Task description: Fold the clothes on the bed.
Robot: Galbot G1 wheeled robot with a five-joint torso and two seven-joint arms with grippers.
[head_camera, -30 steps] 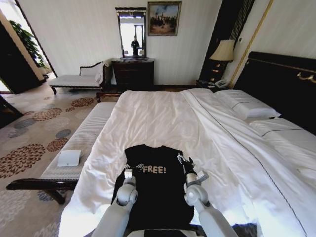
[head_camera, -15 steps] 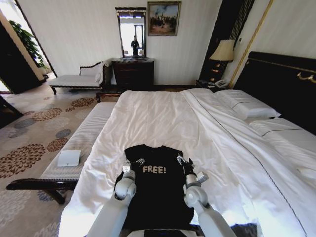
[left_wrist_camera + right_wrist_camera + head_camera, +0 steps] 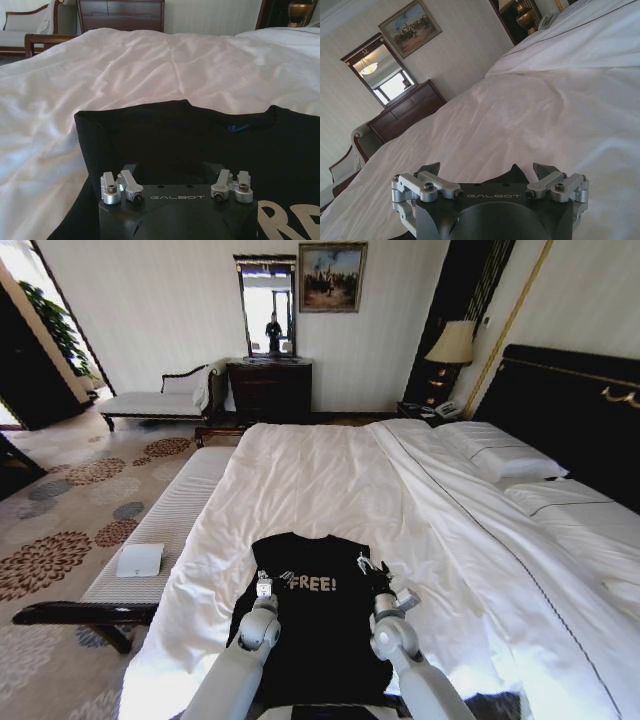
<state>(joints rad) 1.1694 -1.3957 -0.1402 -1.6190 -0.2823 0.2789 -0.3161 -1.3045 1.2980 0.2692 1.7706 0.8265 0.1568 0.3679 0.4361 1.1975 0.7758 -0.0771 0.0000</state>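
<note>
The left gripper (image 3: 272, 578) has been drawn inward over the T-shirt (image 3: 315, 625) chest, jaws wide; the right gripper (image 3: 375, 570) is held wide at its right sleeve. No fold is judged begun. The black shirt lies flat, collar far, near the bed (image 3: 330, 475) foot.

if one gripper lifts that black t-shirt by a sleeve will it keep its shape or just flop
It would probably flop: the T-shirt lies flat and thin on the duvet and looks like soft cloth. It is likely light, being small against the bedding. A push might bunch it rather than slide it, since the duvet beneath is soft and creased. The left gripper and right gripper sit at its sides.
</note>
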